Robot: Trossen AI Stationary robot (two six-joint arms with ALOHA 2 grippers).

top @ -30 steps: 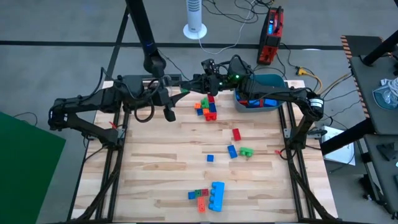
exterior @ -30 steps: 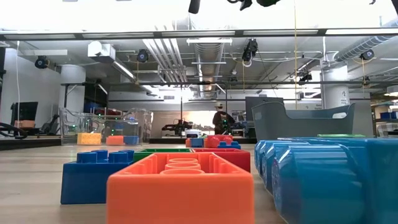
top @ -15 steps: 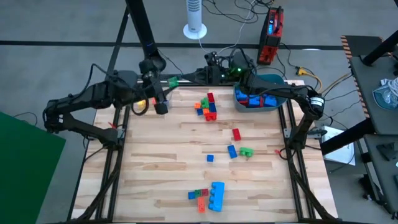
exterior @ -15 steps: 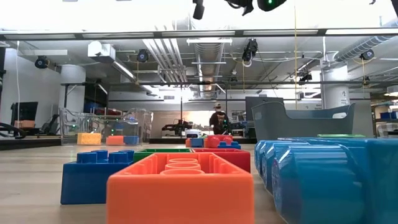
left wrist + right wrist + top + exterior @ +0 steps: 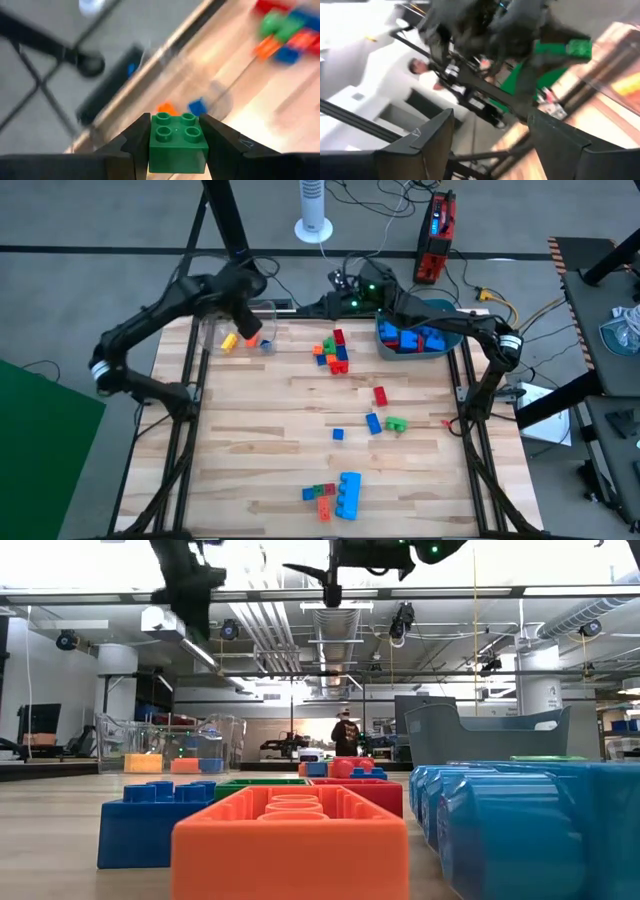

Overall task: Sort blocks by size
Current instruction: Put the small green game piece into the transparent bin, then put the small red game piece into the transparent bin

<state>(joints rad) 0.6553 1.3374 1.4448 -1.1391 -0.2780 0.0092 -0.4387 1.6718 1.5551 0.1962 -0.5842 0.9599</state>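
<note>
Left pincer (image 5: 175, 145): clamped on a green four-stud brick (image 5: 178, 142), high over the counter's (image 5: 250, 450) far left corner.
Drop: best lowered squarely inside the clear plastic box (image 5: 232, 330), beside its orange (image 5: 167, 108) and blue (image 5: 198, 106) bricks.
Right pincer (image 5: 492, 127): spread, empty, by the teal tub (image 5: 425, 340).
Edges: box hard against counter rim, little margin outward.
Room: many loose bricks (image 5: 334, 352) tightly clustered.

Even overhead light falls on the desk (image 5: 300, 430) in the high view, with only faint shadows. In the low view, bright ceiling strips glare white, and the nearest blocks (image 5: 290, 830) loom large and soft. The left wrist view is motion-smeared behind a sharp green block (image 5: 176, 142). The right wrist view is heavily blurred and washed out.
</note>
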